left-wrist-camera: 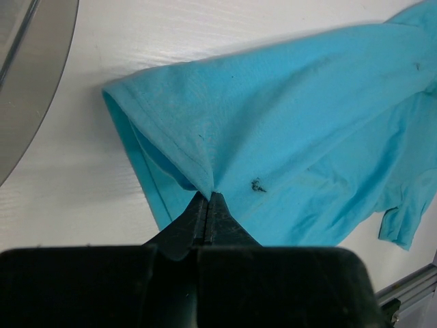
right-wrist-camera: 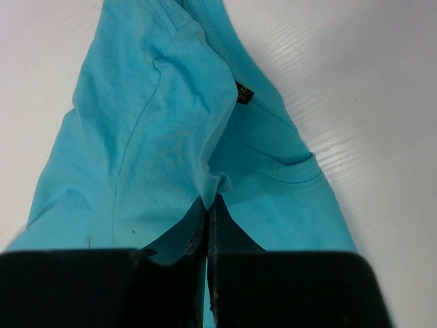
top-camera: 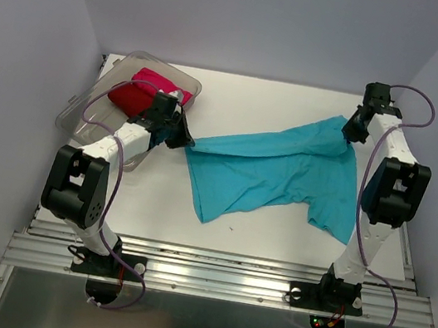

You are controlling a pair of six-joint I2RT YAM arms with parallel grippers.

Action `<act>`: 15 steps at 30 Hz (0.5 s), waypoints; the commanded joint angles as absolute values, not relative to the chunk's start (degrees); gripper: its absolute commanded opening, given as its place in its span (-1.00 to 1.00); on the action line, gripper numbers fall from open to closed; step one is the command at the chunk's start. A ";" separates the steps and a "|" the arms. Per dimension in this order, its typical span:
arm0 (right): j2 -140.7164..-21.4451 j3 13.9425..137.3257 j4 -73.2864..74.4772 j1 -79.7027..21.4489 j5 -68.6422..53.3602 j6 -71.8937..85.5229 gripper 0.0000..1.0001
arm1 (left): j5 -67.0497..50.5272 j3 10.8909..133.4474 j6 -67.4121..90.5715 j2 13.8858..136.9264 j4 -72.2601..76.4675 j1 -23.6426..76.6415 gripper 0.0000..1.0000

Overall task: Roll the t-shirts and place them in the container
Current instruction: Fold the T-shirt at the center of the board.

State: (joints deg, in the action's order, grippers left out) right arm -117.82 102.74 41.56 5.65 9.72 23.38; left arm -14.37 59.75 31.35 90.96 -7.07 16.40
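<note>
Item: blue shirt (top-camera: 276, 174), one of three to roll.
Place: middle of the table (top-camera: 153, 204), reaching toward 3 o'clock in the top view; part spread, wrinkled, not flat.
Long axis: the held top edge runs about 9 to 3 o'clock, its right end tipped a little toward 2; the body fans from that edge toward 6.
Left gripper (top-camera: 183, 139): jaws closed tight, a fold by a hemmed opening pinched at the tips; it stands at the shirt's 9 o'clock end.
Right gripper (top-camera: 348, 133): jaws closed tight on a ridge of cloth close to the neckline; the neck label (right-wrist-camera: 242, 91) lies just beyond its tips. It stands at the shirt's 2 o'clock end.
Shirt to tools: the cloth is strung between the two tips, most of it on the 6 o'clock side of the line joining them.
Nearer arm: neither; each holds one end.
Lift: the held edge looks raised, the low hem seems to rest on the table; how much is clear cannot be told.
Step, judged: spreading flat before any roll; no roll begun.
Next move turns on: keeping the edge taut while laying it down square.
Other shirts: red shirt (top-camera: 129, 98) and pink shirt (top-camera: 158, 82), bunched in the tub (top-camera: 76, 111) at 10 o'clock, just behind the left gripper.
</note>
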 commanded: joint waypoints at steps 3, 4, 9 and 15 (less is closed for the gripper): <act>-113.29 102.66 39.64 6.15 11.51 23.82 -0.98 | -14.41 58.19 30.94 90.18 -5.89 16.61 -1.00; -113.20 102.48 39.73 6.15 11.51 23.91 -0.98 | -14.41 58.01 30.94 90.00 -5.89 16.61 -1.00; -111.54 100.29 39.64 6.15 11.87 24.17 -0.99 | -14.50 56.78 31.11 89.91 -5.36 16.70 -1.00; -109.51 97.91 39.55 6.15 12.13 24.43 -0.99 | -15.21 55.90 31.20 89.30 -5.27 17.05 -1.00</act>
State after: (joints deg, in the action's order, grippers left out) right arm -113.58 98.63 41.54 5.67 10.61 23.90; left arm -14.68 56.64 31.38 90.96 -6.66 16.47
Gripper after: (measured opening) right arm 0.031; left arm 0.026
